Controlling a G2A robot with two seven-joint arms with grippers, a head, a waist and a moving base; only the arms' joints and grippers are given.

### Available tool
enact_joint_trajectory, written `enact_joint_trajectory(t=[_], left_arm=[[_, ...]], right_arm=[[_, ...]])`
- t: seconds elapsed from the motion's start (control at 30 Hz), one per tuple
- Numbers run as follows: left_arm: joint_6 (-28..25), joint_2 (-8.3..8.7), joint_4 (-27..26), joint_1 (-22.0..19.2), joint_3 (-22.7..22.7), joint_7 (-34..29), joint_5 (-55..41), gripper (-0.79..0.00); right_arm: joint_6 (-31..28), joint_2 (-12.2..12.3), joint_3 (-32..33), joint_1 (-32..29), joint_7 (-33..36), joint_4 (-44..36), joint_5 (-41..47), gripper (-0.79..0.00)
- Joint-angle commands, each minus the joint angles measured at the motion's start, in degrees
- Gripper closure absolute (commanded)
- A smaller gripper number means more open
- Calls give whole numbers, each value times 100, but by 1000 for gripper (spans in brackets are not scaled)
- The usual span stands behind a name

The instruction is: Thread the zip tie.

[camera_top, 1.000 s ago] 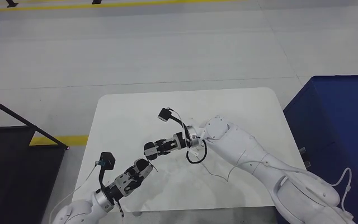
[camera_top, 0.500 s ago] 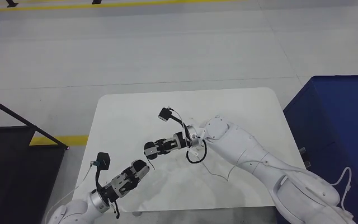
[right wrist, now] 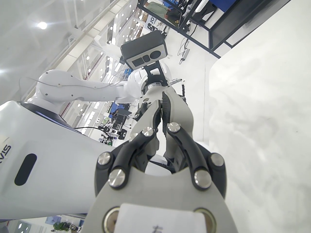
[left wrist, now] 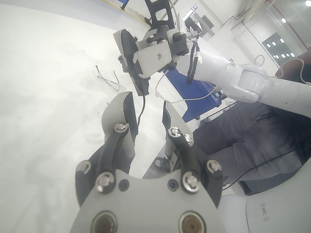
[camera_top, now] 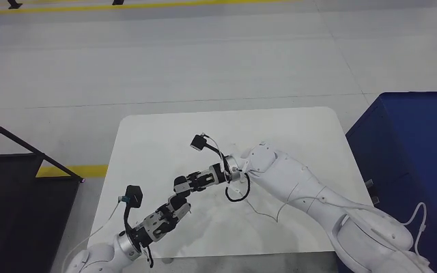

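A thin black zip tie (left wrist: 140, 112) hangs from the fingertips of my right gripper (left wrist: 141, 90), which is shut on its upper end. The tie's free end drops between the open fingers of my left gripper (left wrist: 148, 112), touching neither pad as far as I can tell. In the top view the right gripper (camera_top: 180, 185) and the left gripper (camera_top: 180, 203) meet tip to tip above the front left part of the white table (camera_top: 287, 130). The right wrist view has the right gripper (right wrist: 162, 95) pressed shut, with the left arm's camera block (right wrist: 144, 52) just beyond it.
Several loose zip ties (left wrist: 107, 79) lie on the table beyond the grippers. A blue cabinet (camera_top: 403, 150) stands off the table's right side. The table's front edge runs close under the left arm.
The left gripper drew back a little, then came forward again, ending closer under the right gripper. The right gripper dipped slightly toward it, still holding the tie.
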Motion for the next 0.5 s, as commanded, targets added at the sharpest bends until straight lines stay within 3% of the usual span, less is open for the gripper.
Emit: enact_joint_trajectory(t=[0.0, 0.07, 0.23, 0.37, 0.4, 0.47], left_arm=[[20, 0, 5, -2, 7, 22, -9, -68], [46, 1, 9, -3, 10, 34, -32, 0], [64, 6, 18, -6, 19, 28, -56, 0], [52, 11, 20, 20, 12, 46, -33, -71], [39, 14, 21, 32, 3, 46, -27, -148], [6, 19, 21, 57, -26, 57, -27, -197]], right_arm=[[-2, 9, -7, 1, -2, -10, 9, 0], [-2, 21, -13, 2, -3, -22, 16, 0], [-3, 59, -15, 5, -3, -53, 30, 0], [0, 77, -24, 11, 0, -73, 28, 0], [-1, 79, -27, 13, -1, -80, 29, 0], [6, 80, -36, 20, 6, -85, 27, 0]])
